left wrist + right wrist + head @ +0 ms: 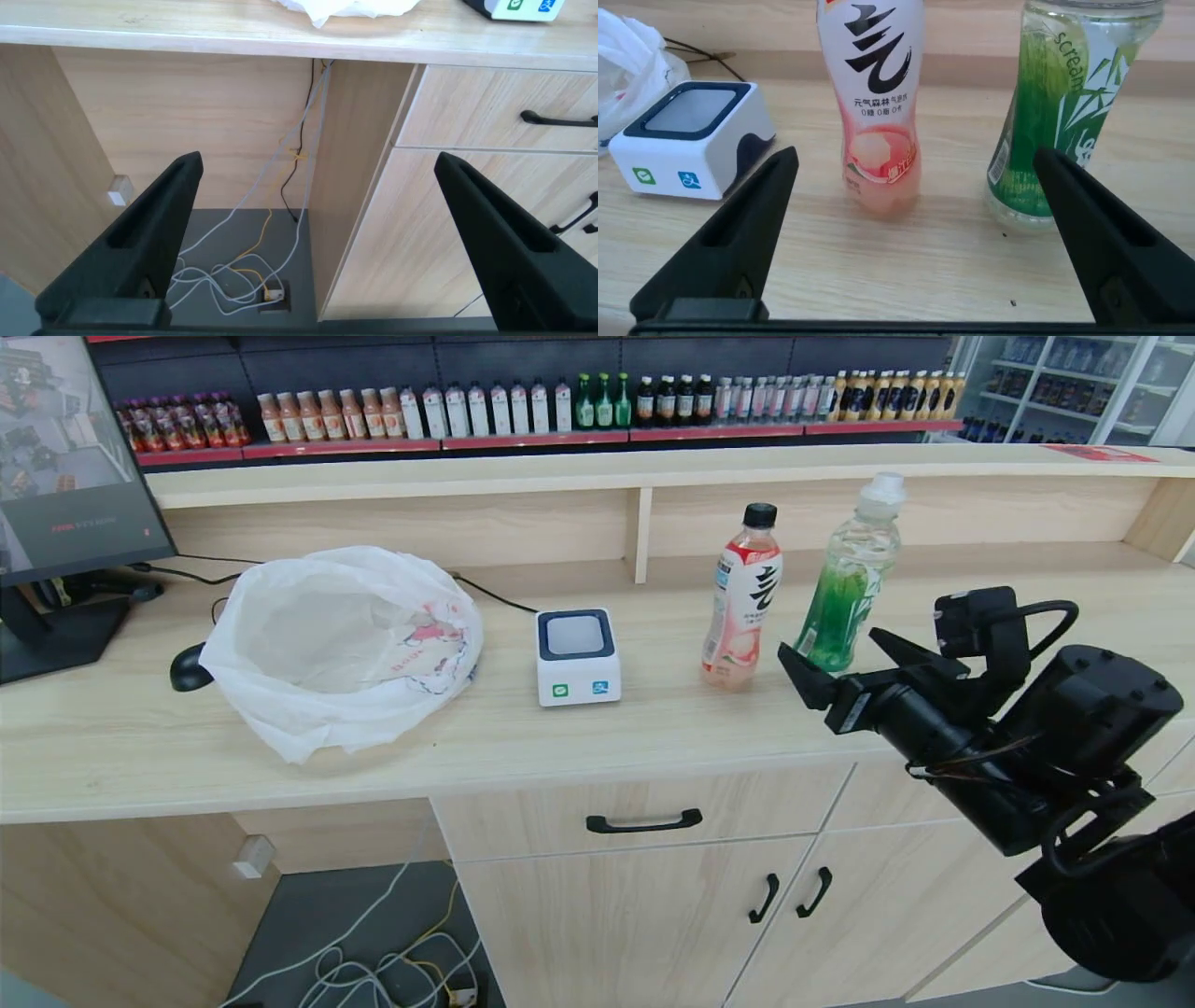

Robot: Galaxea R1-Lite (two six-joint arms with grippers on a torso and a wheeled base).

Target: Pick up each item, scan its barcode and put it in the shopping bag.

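Before pink bottle [742, 607], green bottle [845, 588], R tool [834, 651] wide open, empty

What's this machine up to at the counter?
A robot is working a shop checkout. Its right claw hangs open in front of a pink drink bottle and a green drink bottle, both upright on the wooden counter; nothing is held yet. The white barcode scanner sits mid-counter, the white shopping bag lies open beside it. The left claw is open too, in front of the counter edge.
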